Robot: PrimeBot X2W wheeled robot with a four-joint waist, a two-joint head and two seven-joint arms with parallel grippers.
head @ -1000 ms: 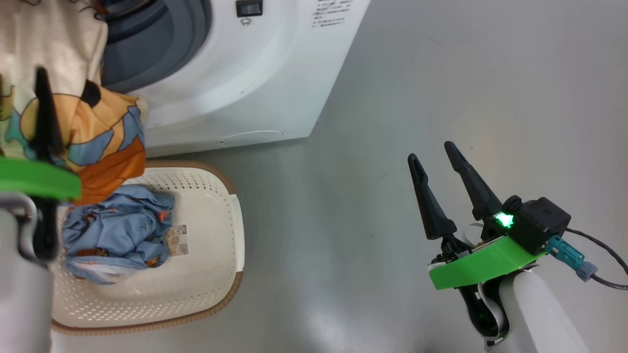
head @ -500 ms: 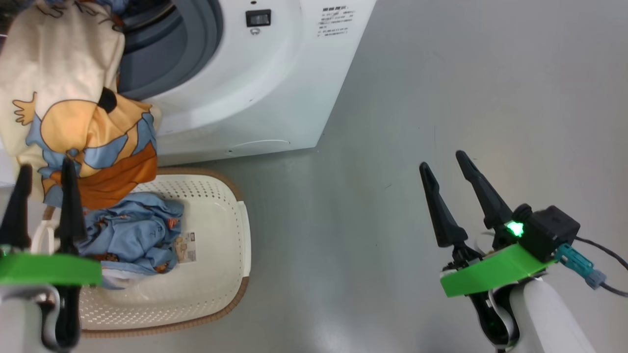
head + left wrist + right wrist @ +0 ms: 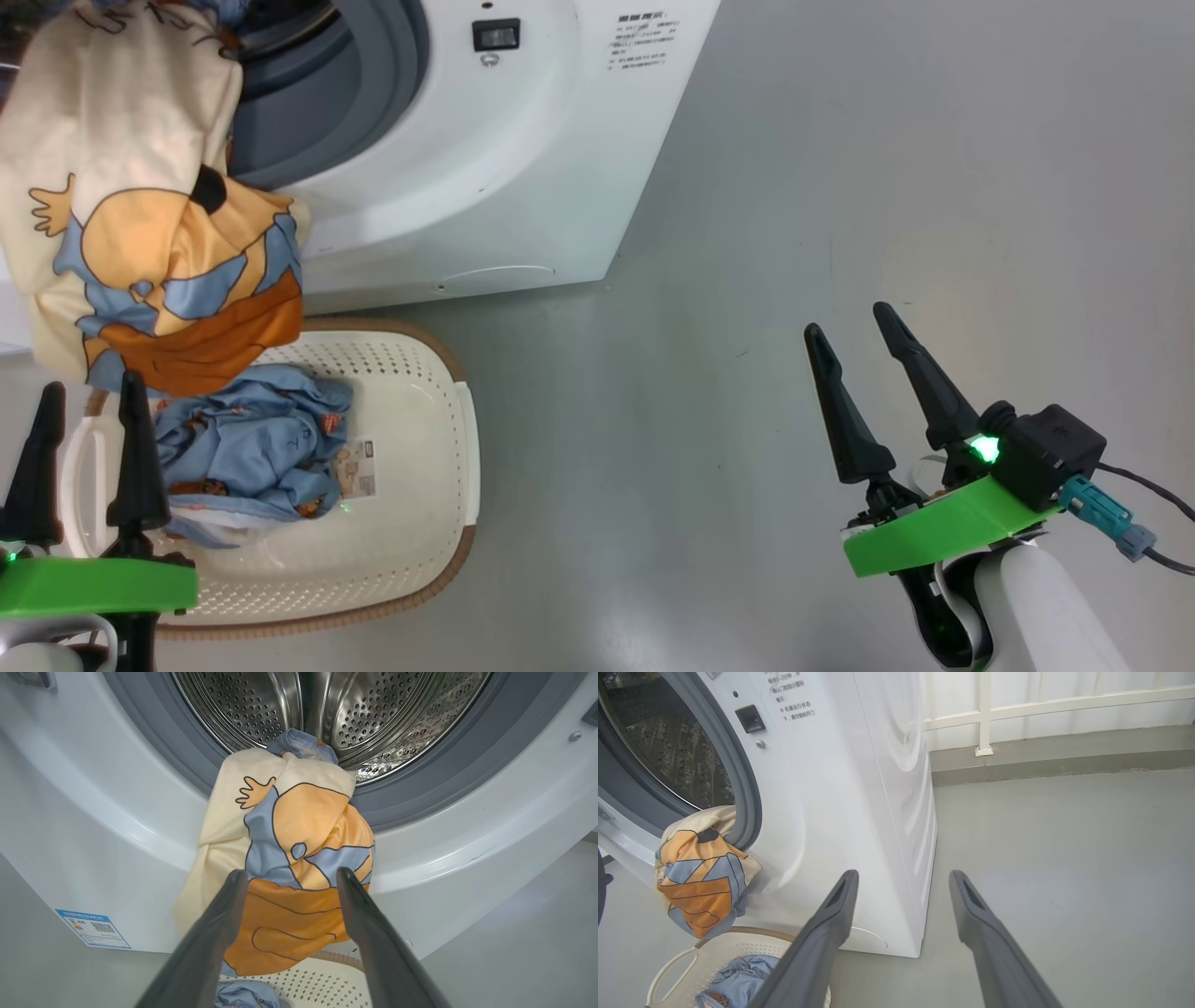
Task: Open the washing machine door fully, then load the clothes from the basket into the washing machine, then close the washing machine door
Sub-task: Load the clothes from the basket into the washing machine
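cream garment (image 3: 121,140) hangs from the washing machine (image 3: 523,168), hiding its lower rim.

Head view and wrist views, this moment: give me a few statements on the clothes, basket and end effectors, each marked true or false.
1. The shirt hangs out of the washer opening, down its front. True.
2. The basket is empty. False: a blue garment lies in it.
3. The left end effector grips the shirt. False: it is open and holds nothing, with its tips by the shirt's lower edge.
4. The right end effector is open over bare floor. True.
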